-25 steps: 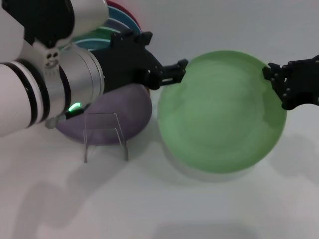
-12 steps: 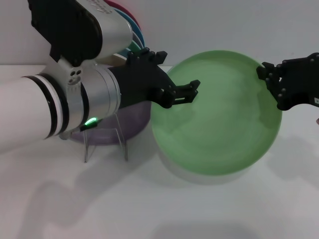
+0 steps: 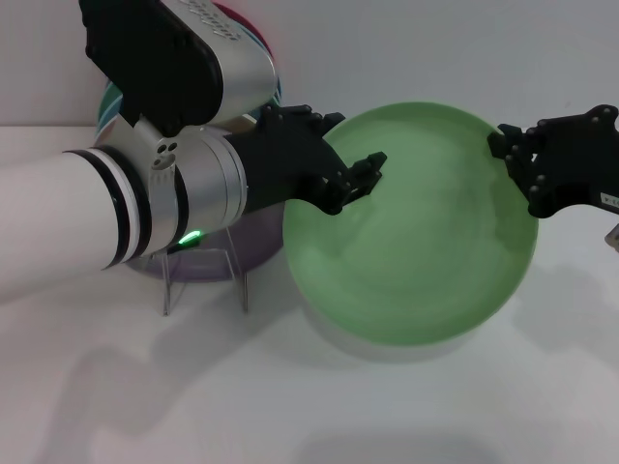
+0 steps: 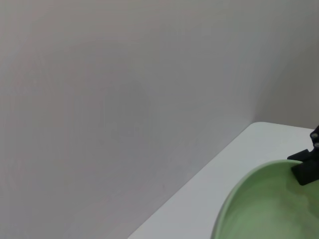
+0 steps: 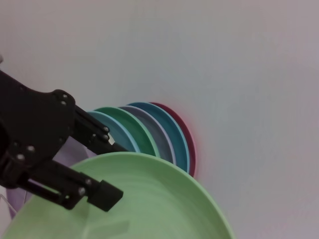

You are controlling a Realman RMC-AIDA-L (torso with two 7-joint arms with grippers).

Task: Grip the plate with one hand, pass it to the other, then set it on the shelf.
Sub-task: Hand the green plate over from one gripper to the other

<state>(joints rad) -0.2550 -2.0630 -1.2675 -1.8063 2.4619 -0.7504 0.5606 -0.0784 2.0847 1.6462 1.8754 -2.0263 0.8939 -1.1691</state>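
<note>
The mint-green plate (image 3: 416,232) hangs tilted above the table, with its shadow below it. My right gripper (image 3: 517,159) is shut on its right rim. My left gripper (image 3: 370,169), on the silver wrist with the green light, is at the plate's left rim. In the right wrist view the left gripper (image 5: 112,172) is open, one finger behind the rim and one finger (image 5: 99,193) over the plate's (image 5: 159,204) inner face. The left wrist view shows the plate's edge (image 4: 264,209) and the right gripper (image 4: 306,167). The wire rack (image 3: 203,266) holds plates under my left wrist.
A lavender plate (image 3: 259,244) stands in the rack. A row of coloured plates (image 5: 159,132) stands on edge at the back wall, behind my left arm (image 3: 256,43). The white table (image 3: 309,406) extends in front.
My left gripper has moved right, further over the plate's left rim. The plate in my right gripper has shifted a little left.
</note>
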